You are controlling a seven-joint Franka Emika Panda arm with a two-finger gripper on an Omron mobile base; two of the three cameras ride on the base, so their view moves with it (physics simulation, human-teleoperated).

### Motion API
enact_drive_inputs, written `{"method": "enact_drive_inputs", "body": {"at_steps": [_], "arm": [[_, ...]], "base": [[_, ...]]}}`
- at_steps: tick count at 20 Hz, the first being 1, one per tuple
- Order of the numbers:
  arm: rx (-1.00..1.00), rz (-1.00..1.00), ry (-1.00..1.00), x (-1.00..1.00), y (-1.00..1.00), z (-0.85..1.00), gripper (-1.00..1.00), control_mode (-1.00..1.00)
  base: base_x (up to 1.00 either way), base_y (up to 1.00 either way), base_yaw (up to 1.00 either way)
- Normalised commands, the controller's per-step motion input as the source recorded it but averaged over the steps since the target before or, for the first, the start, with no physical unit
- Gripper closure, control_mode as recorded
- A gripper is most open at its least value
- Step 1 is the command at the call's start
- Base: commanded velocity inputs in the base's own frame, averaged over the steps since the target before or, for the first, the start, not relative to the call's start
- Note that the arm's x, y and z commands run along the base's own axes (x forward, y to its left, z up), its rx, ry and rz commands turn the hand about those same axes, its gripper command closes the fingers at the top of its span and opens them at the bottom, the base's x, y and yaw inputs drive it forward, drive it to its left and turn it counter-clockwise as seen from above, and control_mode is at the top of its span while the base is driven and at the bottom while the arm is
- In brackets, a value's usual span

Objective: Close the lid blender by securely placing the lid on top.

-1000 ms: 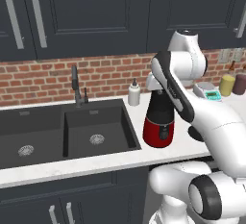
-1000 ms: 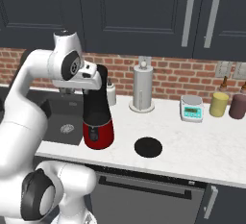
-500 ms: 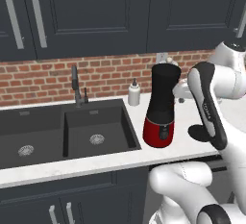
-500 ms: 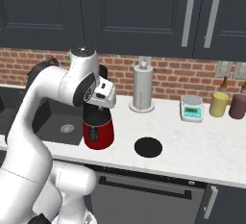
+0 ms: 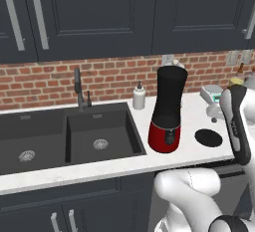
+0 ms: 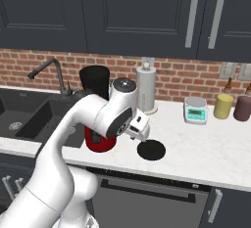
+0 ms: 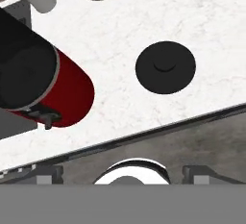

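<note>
Still at the approach step, judging by the layout: lid (image 7: 166, 67) lying flat on the white desk (image 7: 144, 21), untouched, knob up, well apart from any finger. Blender (image 5: 168, 110) standing upright just beside the sink (image 5: 64, 136), black jar mouth uncovered, red base near the desk's front edge. Lid seen to the right of the blender in both base views (image 6: 151, 149), a clear strip of desk between the two. Hand camera looking down from above the desk's front edge, lid ahead and right of centre, blender leaning in from the left. Fingertips not made out in the hand view, wrist turned away in the base views, so cannot tell whether the jaws are parted or closed. Nothing carried, as far as can be judged. Next move probably: bring the hand forward over the lid, centre on the short knob, descend with jaws parted wide enough to straddle it, pinch, lift straight. Afterwards a carry leftward and up, high enough to clear the tall jar, then a level set-down on the mouth.
</note>
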Motion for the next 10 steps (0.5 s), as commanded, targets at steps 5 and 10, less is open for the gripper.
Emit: {"method": "enact_drive_inputs", "body": {"at_steps": [5, 10], "arm": [[0.02, -0.16, 0.21, 0.11, -0.7, -0.55, -1.0, -1.0], [0.01, -0.09, 0.13, 0.29, -0.33, -0.48, -1.0, -1.0]], "base": [[0.0, 0.0, 0.0], [0.0, 0.0, 0.0]]}}
